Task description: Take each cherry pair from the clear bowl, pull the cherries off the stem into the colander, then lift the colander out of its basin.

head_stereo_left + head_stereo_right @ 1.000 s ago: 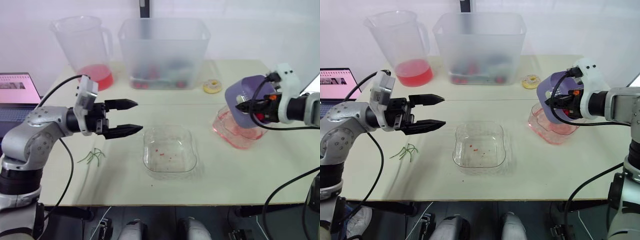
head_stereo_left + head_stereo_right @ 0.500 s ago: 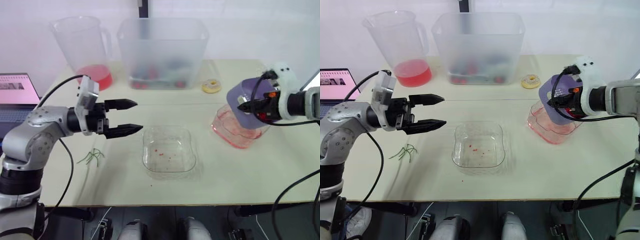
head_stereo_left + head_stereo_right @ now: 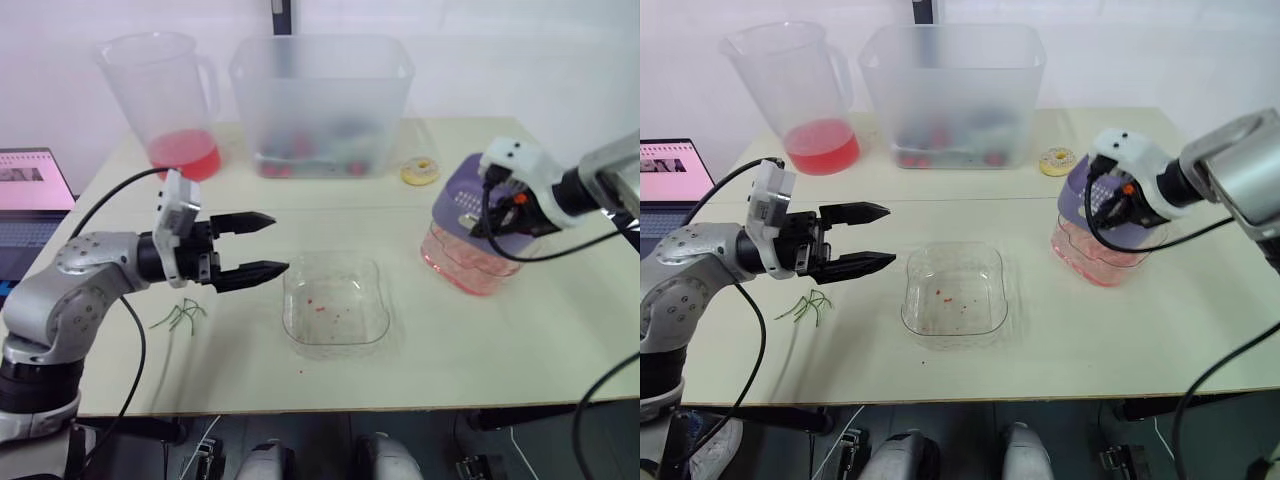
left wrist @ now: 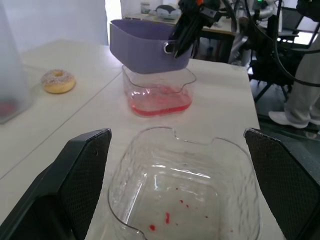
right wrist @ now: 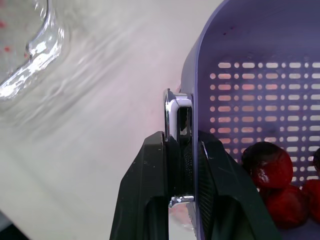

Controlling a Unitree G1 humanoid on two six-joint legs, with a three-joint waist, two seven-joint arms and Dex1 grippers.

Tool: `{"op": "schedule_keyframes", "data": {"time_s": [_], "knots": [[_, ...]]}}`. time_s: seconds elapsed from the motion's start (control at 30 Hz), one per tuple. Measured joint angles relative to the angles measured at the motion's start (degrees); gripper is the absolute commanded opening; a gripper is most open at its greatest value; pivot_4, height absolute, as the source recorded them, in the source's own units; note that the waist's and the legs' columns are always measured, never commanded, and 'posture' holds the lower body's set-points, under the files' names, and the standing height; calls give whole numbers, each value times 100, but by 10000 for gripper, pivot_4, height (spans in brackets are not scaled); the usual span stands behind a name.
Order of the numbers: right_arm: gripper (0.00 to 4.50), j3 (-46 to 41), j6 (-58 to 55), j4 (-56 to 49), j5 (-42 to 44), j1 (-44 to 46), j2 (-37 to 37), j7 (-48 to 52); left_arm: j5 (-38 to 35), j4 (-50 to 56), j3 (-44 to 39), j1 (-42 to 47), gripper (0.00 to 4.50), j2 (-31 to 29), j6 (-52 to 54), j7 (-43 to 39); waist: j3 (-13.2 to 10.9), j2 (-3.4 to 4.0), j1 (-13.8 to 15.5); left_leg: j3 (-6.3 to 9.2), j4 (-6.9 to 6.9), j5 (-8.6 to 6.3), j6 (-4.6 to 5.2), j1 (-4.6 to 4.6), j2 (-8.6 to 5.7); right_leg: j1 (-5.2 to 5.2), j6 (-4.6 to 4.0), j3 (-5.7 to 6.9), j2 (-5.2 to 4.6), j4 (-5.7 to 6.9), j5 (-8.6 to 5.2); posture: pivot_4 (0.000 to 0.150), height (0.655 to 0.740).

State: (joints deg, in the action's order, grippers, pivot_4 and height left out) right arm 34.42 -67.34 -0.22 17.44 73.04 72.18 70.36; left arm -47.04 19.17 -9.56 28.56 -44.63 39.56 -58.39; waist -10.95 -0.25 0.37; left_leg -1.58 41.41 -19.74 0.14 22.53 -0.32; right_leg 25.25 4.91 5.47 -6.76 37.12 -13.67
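Now we have our right gripper (image 5: 181, 145) pinched tight on the rim wall of the purple colander (image 3: 458, 196), one finger inside and one outside, on the side facing the clear bowl (image 3: 292, 300). The colander, with cherries (image 5: 267, 167) in it, is held up over its pink-stained basin (image 3: 462, 268), already lifted out of it. Our left gripper (image 3: 280, 242) hangs wide apart beside the bowl, holding nothing.
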Motion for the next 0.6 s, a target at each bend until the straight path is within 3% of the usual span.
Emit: {"op": "schedule_keyframes", "data": {"time_s": [0.6], "knots": [[2081, 59, 582, 949, -1186, -7, -440, 719, -253, 159, -145, -197, 45000, -57, 156, 241, -1, 1, 5, -4, 14, 0, -1, 5, -4, 1, 0, 0, -5, 6, 0, 1500, 6886]]}}
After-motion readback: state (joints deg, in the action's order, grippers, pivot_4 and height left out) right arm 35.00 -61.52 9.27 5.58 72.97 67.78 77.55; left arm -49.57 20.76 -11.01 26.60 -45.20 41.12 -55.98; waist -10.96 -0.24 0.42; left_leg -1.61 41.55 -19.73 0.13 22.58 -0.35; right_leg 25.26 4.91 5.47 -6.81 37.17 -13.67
